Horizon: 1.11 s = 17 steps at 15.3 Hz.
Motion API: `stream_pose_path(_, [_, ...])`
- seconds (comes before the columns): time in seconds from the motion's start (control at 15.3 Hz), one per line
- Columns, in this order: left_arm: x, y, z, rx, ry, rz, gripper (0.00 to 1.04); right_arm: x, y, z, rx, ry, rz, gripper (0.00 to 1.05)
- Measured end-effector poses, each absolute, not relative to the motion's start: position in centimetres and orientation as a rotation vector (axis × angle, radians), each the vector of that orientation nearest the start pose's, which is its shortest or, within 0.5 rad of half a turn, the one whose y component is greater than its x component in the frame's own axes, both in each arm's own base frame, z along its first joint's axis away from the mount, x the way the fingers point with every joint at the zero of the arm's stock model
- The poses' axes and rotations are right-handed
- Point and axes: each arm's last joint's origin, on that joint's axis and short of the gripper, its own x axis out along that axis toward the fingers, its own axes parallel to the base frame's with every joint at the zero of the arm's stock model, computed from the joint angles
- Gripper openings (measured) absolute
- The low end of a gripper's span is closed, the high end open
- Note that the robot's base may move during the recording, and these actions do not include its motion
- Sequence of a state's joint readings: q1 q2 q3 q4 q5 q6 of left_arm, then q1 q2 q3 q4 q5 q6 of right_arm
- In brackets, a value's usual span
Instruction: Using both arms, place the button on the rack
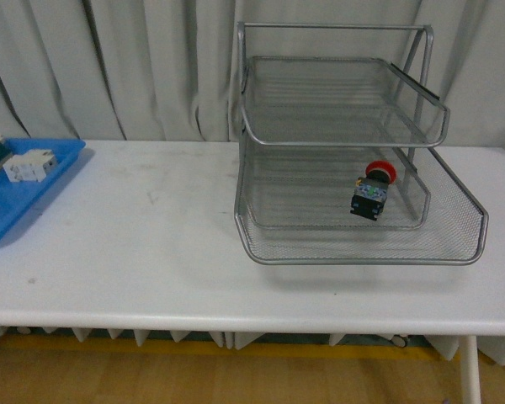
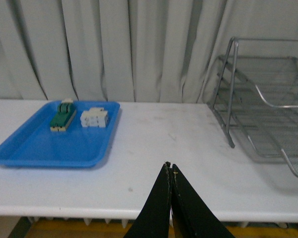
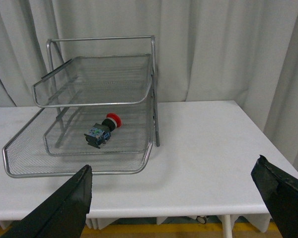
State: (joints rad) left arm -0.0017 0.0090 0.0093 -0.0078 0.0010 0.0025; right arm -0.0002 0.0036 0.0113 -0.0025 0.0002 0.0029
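The button [image 1: 373,190], red cap and dark body, lies on its side in a lower mesh tray of the silver rack [image 1: 353,244]. It also shows in the right wrist view [image 3: 102,131], inside the rack [image 3: 74,171]. My right gripper [image 3: 174,171] is open and empty, held back off the table's front edge, apart from the rack. My left gripper [image 2: 171,168] is shut and empty, over the table's front edge, left of the rack [image 2: 230,134]. Neither arm shows in the front view.
A flat blue tray [image 1: 17,210] sits at the table's left end with a white block [image 1: 29,165] and a green-and-cream part [image 2: 62,115]. The white table [image 1: 151,252] spans the view; grey curtains hang behind. The table's right end [image 3: 258,144] lies beyond the rack.
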Motion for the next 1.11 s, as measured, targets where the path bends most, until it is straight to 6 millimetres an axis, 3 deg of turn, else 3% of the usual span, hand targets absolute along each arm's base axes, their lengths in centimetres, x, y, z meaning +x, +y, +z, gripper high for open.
stream_pose_path(0.13, [9.8, 0.0, 16.6, 0.003, 0.0, -0.001, 0.02, 9.7, 0.0, 16.7, 0.002, -0.004, 0.0, 0.98])
stream_pose_path(0.2, [9.8, 0.0, 16.6, 0.001, 0.002, -0.001, 0.1, 9.7, 0.0, 16.7, 0.003, -0.004, 0.0, 0.98])
stream_pose_path(0.46, [9.8, 0.0, 16.6, 0.002, 0.003, -0.002, 0.61, 9.7, 0.0, 16.6, 0.006, 0.009, 0.011, 0.98])
stream_pose_path(0.59, [9.8, 0.0, 16.6, 0.001, 0.002, 0.0, 0.86, 11.3, 0.2, 17.7, 0.141, 0.101, 0.159, 0.98])
stream_pose_path(0.65, [9.8, 0.0, 16.6, 0.002, 0.002, -0.002, 0.96, 12.5, 0.7, 19.2, 0.181, 0.067, 0.203, 0.98])
stream_pose_path(0.79, [9.8, 0.0, 16.6, 0.002, 0.002, -0.002, 0.98, 17.6, 2.0, 22.3, 0.251, 0.049, 0.215, 0.98])
stream_pose_path(0.85, [9.8, 0.0, 16.6, 0.002, 0.002, -0.002, 0.98, 21.0, 2.8, 22.6, 0.264, 0.144, 0.186, 0.98])
stream_pose_path(1.05, [9.8, 0.0, 16.6, 0.002, 0.002, -0.002, 0.98, 28.8, 5.5, 19.9, 0.205, 0.48, 0.141, 0.98])
stream_pose_path(1.11, [9.8, 0.0, 16.6, 0.002, 0.002, -0.002, 0.98, 30.6, 6.6, 19.5, 0.167, 0.548, 0.136, 0.89])
